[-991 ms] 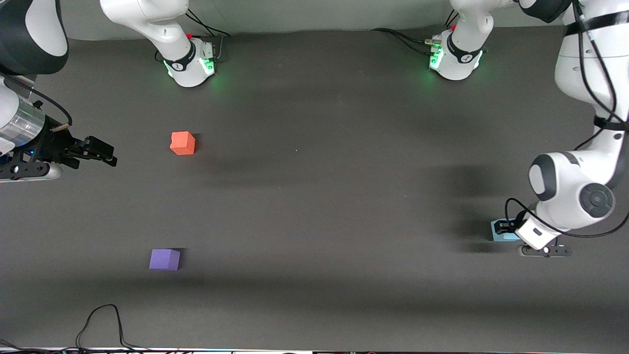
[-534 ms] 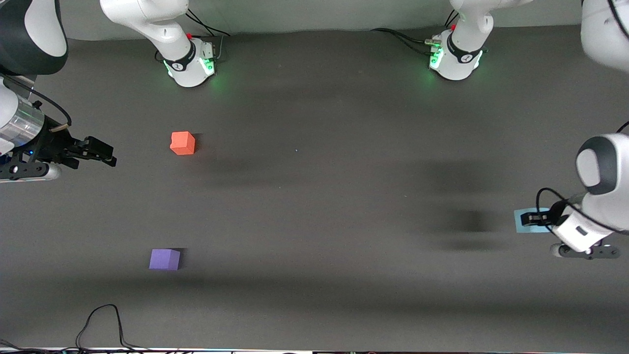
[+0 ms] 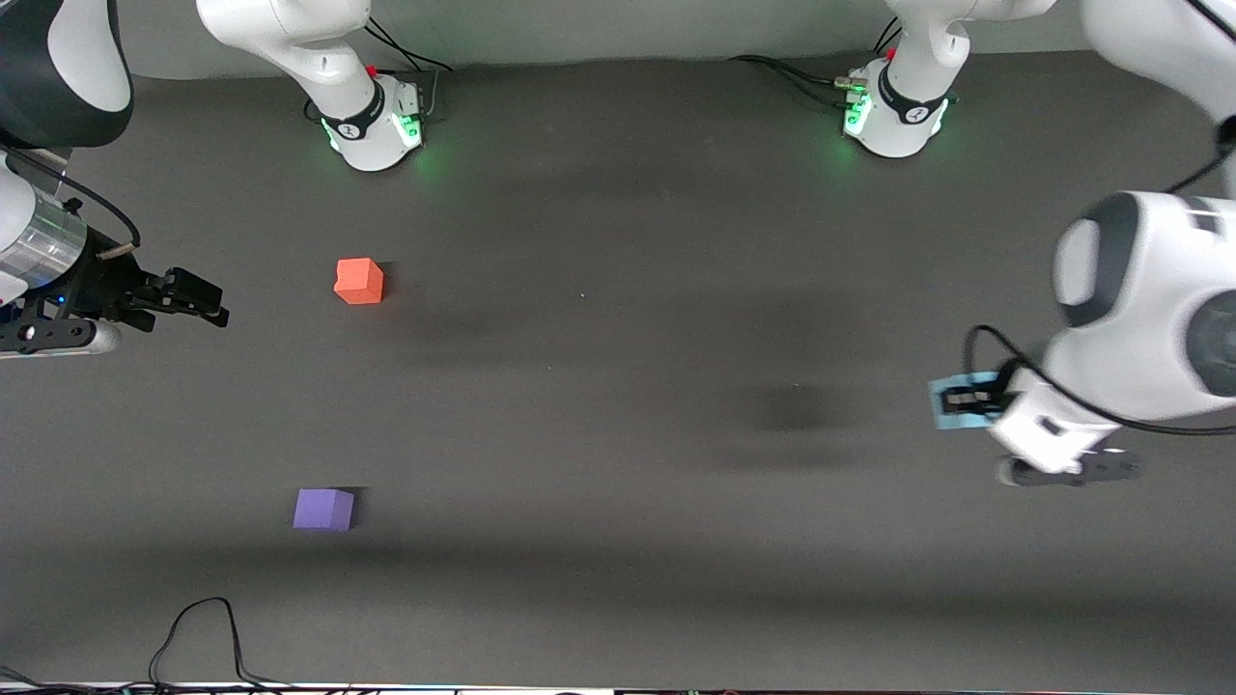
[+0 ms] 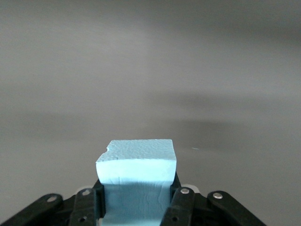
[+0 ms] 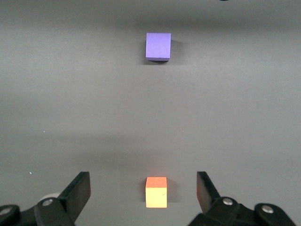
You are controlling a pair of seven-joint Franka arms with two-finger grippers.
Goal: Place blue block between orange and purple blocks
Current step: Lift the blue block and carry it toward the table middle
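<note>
The blue block (image 3: 944,417) hangs above the table at the left arm's end, with my left gripper (image 3: 966,398) shut on it. In the left wrist view the blue block (image 4: 136,162) fills the space between the jaws of the left gripper (image 4: 136,189). The orange block (image 3: 358,281) and the purple block (image 3: 323,509) rest on the table toward the right arm's end, the purple one nearer the front camera. My right gripper (image 3: 198,299) waits open beside the orange block. The right wrist view shows the orange block (image 5: 156,192) between the fingers of the open right gripper (image 5: 143,188), and the purple block (image 5: 158,46) past it.
The dark table mat (image 3: 618,386) runs bare between the blue block and the other two. A black cable (image 3: 208,618) loops at the front edge near the purple block. The arm bases (image 3: 372,116) (image 3: 893,111) stand along the back edge.
The left gripper has closed on the blue block, lifted it off the table and now carries it toward the table's middle. The right arm, orange block and purple block have not moved.
</note>
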